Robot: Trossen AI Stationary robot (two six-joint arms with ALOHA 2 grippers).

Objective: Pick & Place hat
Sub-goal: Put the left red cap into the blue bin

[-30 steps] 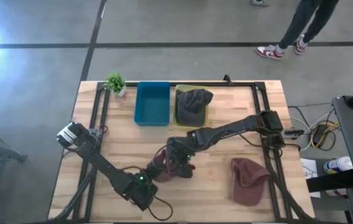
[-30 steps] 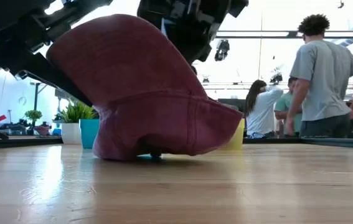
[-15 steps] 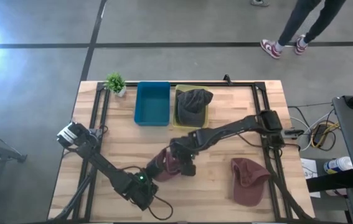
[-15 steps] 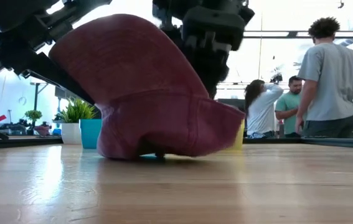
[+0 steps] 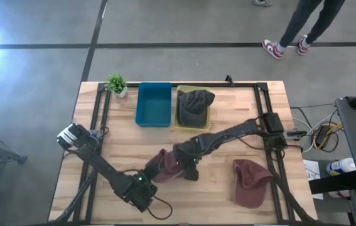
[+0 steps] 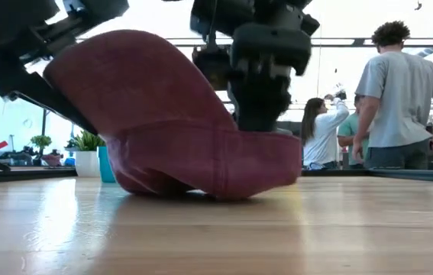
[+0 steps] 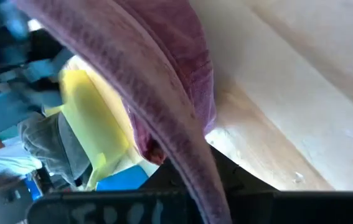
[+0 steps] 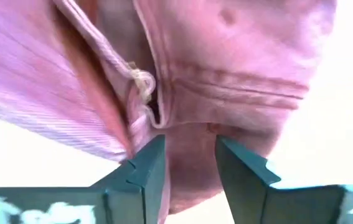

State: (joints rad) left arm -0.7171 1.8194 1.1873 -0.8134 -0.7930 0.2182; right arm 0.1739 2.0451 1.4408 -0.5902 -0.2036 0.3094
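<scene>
A maroon hat point(image 5: 162, 166) sits near the table's middle, toward the near edge, between both grippers. In the low view the maroon hat point(image 6: 163, 130) is tipped, its lower rim on the wood. My left gripper point(image 5: 142, 183) is at the hat's near left side and is shut on it. My right gripper point(image 5: 187, 164) comes down on the hat's right side and is part open around a fold. A second maroon hat point(image 5: 250, 182) lies flat at the near right. A dark grey hat point(image 5: 194, 103) rests in the yellow bin point(image 5: 179, 120). My left gripper holds the maroon hat by its rim band point(image 7: 195, 168), which runs down between the fingers; the gripper body hides the contact itself. The hat rises tilted from the hold, with its lower rim on the table point(image 6: 201, 187). My right gripper has a fold of the maroon hat's cloth point(image 8: 188, 155) between its two fingers point(image 8: 148, 168), beside an inner seam. It comes from above, pointing down, onto the hat's right side point(image 6: 266, 137). That side lies low on the table.
A blue bin point(image 5: 154, 104) and the yellow bin stand side by side at the far edge, with a small potted plant point(image 5: 116, 83) to their left. People stand in the room beyond the table point(image 6: 399, 99). Bare wood lies at the near left point(image 5: 83, 188).
My right gripper has come down onto the hat's right side and moved a little toward the table's right. The hat's raised right edge has been pushed down onto the wood, and its crown has shifted toward the left arm. The left hold has stayed.
</scene>
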